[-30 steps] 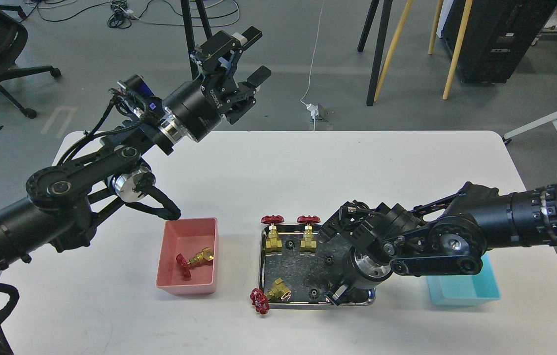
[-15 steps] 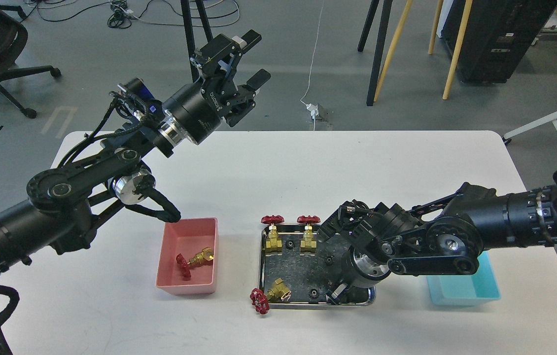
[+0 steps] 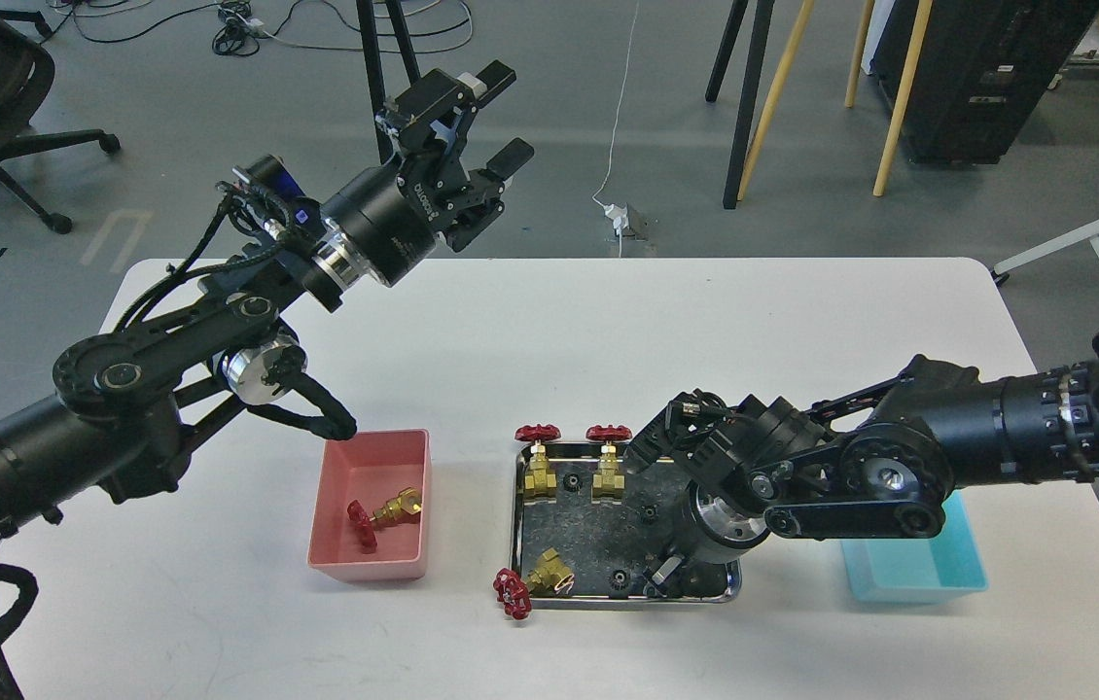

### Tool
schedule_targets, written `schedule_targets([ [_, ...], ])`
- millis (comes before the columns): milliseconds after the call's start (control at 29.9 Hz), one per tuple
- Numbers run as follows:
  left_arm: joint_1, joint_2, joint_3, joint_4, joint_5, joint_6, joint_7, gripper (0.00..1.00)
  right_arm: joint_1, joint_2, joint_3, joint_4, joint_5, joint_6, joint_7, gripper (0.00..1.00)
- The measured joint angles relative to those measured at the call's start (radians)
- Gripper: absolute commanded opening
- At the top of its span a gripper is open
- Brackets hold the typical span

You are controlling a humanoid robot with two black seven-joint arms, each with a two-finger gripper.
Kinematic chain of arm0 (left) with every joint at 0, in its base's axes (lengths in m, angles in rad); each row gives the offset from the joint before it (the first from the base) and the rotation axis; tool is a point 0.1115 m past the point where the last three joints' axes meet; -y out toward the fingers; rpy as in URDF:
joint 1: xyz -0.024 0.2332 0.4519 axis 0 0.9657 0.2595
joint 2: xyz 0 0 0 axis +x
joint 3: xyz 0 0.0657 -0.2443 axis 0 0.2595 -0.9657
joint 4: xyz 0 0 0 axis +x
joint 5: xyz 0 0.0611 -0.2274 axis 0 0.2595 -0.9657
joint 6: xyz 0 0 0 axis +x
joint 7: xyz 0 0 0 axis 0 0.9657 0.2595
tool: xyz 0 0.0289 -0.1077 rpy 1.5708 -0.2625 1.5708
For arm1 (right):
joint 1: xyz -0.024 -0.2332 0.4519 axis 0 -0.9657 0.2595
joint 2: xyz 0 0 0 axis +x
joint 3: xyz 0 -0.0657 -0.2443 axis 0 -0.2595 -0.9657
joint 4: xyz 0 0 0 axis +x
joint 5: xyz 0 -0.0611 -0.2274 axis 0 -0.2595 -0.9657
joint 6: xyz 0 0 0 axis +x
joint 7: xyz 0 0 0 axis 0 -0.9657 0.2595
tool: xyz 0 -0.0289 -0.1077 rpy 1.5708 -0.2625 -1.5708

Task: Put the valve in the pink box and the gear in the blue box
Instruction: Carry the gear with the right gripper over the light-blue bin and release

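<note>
Barely shifting, right gripper (image 3: 664, 576) dips into the steel tray (image 3: 517, 525), fingers hidden; nearest gear (image 3: 619, 580) just left. Left gripper (image 3: 489, 112) hovers open.

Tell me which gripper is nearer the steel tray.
Right. The right gripper points down over the tray's right near corner, fingers hard to make out. The left gripper is raised far off, beyond the table's back left, open.
</note>
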Motion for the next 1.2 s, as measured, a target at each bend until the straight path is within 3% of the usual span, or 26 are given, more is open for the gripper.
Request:
schedule_targets([
  [234, 0.000, -0.001, 0.000, 0.000, 0.000, 0.000, 0.000, 0.84, 0.097, -0.093, 0.003, 0.055, 0.006, 0.000, 0.001, 0.08],
  [569, -0.002, -0.024, -0.001, -0.002, -0.001, 0.000, 0.000, 0.84, 0.166, -0.513, 0.000, 0.179, -0.101, 0.000, -0.033, 0.07],
  [770, -0.002, -0.050, -0.001, -0.002, -0.001, 0.001, 0.000, 0.84, 0.125, -0.687, 0.003, 0.225, -0.146, 0.000, -0.035, 0.08],
  [870, -0.002, -0.054, 0.002, -0.005, -0.001, 0.003, 0.000, 0.84, 0.113, -0.730, 0.007, 0.240, -0.149, 0.000, -0.036, 0.14],
  [937, -0.002, -0.055, 0.002, -0.009, 0.000, 0.004, 0.000, 0.84, 0.097, -0.741, 0.018, 0.242, -0.151, 0.000, -0.036, 0.28],
  [1004, -0.003, -0.056, 0.001, -0.017, 0.000, 0.005, 0.000, 0.84, 0.080, -0.744, 0.037, 0.242, -0.152, 0.000, -0.036, 0.32],
  [1138, -0.004, -0.059, -0.001, -0.032, 0.000, 0.007, 0.000, 0.84, 0.045, -0.746, 0.089, 0.241, -0.150, 0.000, -0.033, 0.54],
  [1205, -0.006, -0.064, -0.002, -0.034, 0.000, 0.008, 0.000, 0.84, 0.021, -0.746, 0.124, 0.240, -0.148, 0.000, -0.032, 0.58],
])
